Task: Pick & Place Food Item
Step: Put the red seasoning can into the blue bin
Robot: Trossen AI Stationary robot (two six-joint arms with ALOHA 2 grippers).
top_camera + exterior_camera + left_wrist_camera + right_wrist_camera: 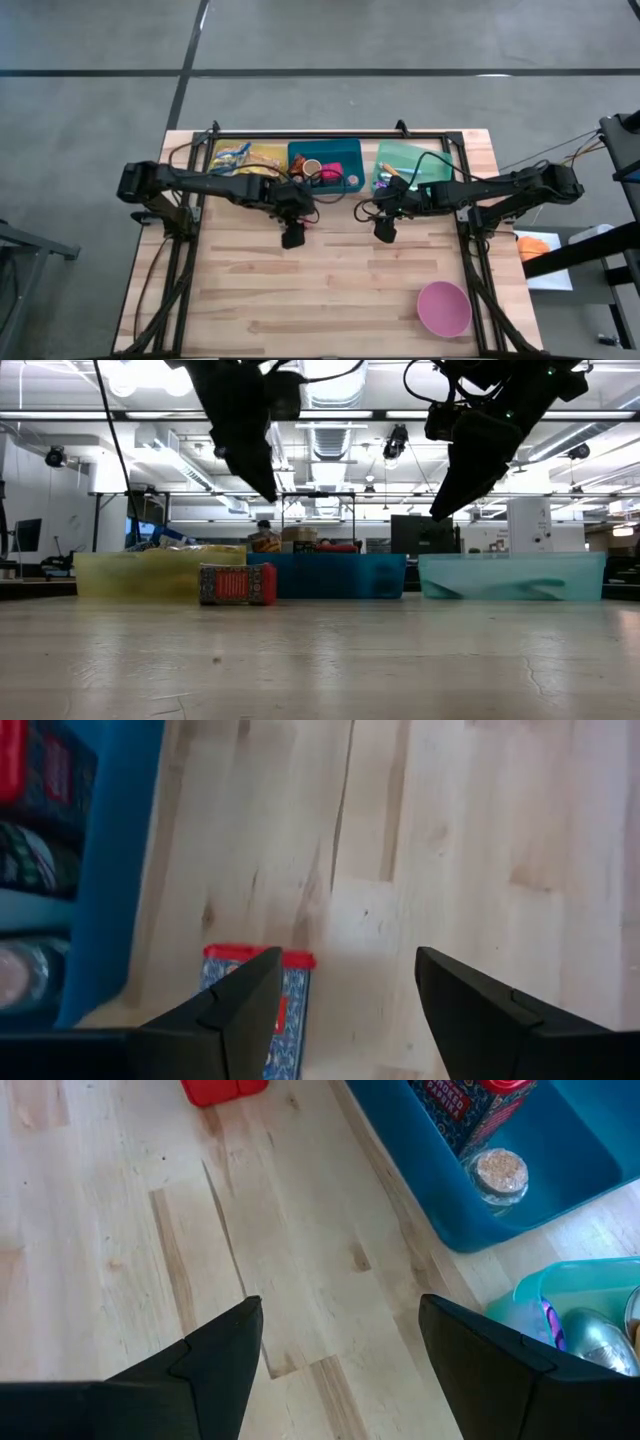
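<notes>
1. Wooden counter (330, 280) carries three bins along its far edge and a pink bowl (443, 307) at the near right corner.
2. Small red box (236, 584) stands just in front of the blue bin (326, 164).
3. Left gripper (293, 237) hovers almost over the box, jaws spread and empty; it looks nearer.
4. Right gripper (383, 232) hovers farther off, jaws spread and empty.

Both arms reach inward, wrists bent down; left hand (293, 238) and right hand (384, 233) hover side by side, fingers spread, seemingly gripping nothing.
</notes>
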